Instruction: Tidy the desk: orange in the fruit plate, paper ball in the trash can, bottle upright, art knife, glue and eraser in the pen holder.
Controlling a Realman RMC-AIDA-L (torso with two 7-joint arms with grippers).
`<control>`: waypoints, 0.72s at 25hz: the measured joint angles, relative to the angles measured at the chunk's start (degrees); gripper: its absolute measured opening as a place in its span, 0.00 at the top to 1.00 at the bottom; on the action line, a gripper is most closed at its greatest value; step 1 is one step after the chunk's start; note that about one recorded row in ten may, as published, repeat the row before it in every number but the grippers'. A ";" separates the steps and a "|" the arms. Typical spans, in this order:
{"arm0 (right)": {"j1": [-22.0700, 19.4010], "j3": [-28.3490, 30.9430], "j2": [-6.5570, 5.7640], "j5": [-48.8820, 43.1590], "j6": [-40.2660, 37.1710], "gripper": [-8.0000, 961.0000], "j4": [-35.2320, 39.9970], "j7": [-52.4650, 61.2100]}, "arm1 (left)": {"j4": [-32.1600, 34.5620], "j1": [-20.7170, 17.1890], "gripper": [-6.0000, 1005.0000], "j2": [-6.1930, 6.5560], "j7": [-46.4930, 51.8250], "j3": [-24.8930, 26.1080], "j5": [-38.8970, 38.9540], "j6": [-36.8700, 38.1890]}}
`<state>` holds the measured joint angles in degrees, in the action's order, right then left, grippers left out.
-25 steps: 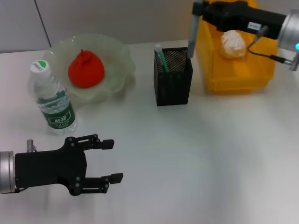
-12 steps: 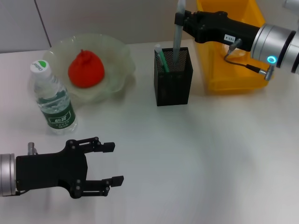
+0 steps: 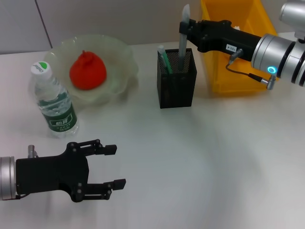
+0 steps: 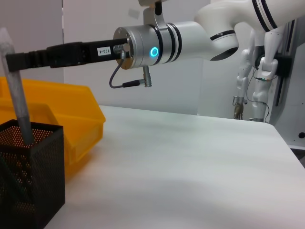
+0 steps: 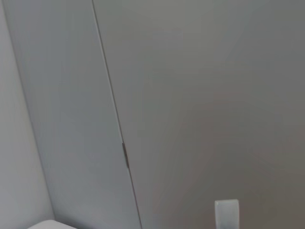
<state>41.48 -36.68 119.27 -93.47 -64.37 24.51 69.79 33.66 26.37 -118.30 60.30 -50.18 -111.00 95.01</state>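
Right gripper above pen holder near tabletop's far edge, clamped on grey art knife; knife upright, lower end inside mesh cup, tip hidden. Green-white stick also in holder, identity unclear. Trash can just beyond holder toward far right corner, interior mostly blocked by right arm. Orange sits in fruit plate, far left. Bottle upright beside plate. Left gripper near front-left edge, fingers spread, empty
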 joint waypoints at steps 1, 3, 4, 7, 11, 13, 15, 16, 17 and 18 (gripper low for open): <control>0.01 0.00 0.00 0.02 0.38 0.85 -0.25 -0.01 | 0.00 0.00 0.20 0.00 0.00 0.00 0.00 0.00; -0.01 0.00 0.00 0.02 0.27 0.85 -0.35 -0.02 | 0.00 0.00 0.20 0.03 0.02 0.09 0.00 -0.01; -0.01 0.00 0.00 0.02 0.27 0.85 -0.35 -0.02 | 0.00 0.00 0.20 0.05 0.03 0.14 0.00 0.00; -0.18 -0.02 0.00 -0.03 -0.10 0.85 -0.37 0.06 | 0.00 0.00 0.20 0.11 0.04 0.47 0.00 -0.01; -0.45 -0.10 0.00 -0.34 -0.16 0.82 -0.37 0.16 | 0.03 0.00 0.20 0.17 0.06 0.61 0.00 -0.01; -0.59 -0.44 0.00 -0.37 -0.22 0.76 -0.37 0.09 | 0.07 0.00 0.20 0.18 0.07 0.62 0.00 -0.01; -0.81 -1.71 0.00 -0.32 -0.25 0.68 -0.27 0.07 | 0.11 0.00 0.20 0.18 0.10 0.62 0.00 -0.01; -0.81 -1.71 0.00 -0.32 -0.25 0.64 -0.27 0.07 | 0.13 0.00 0.20 0.18 0.12 0.61 0.00 -0.01; -0.91 -1.95 0.01 -0.22 -0.26 0.59 -0.18 0.06 | 0.15 0.00 0.20 0.18 0.14 0.62 0.00 -0.01; -1.02 -2.04 0.01 -0.06 -0.25 0.55 -0.07 0.06 | 0.17 -0.01 0.20 0.18 0.16 0.62 0.00 -0.01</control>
<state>40.47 -38.72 119.28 -93.52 -64.63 24.44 69.84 33.83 26.37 -118.12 60.46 -49.57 -111.00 95.01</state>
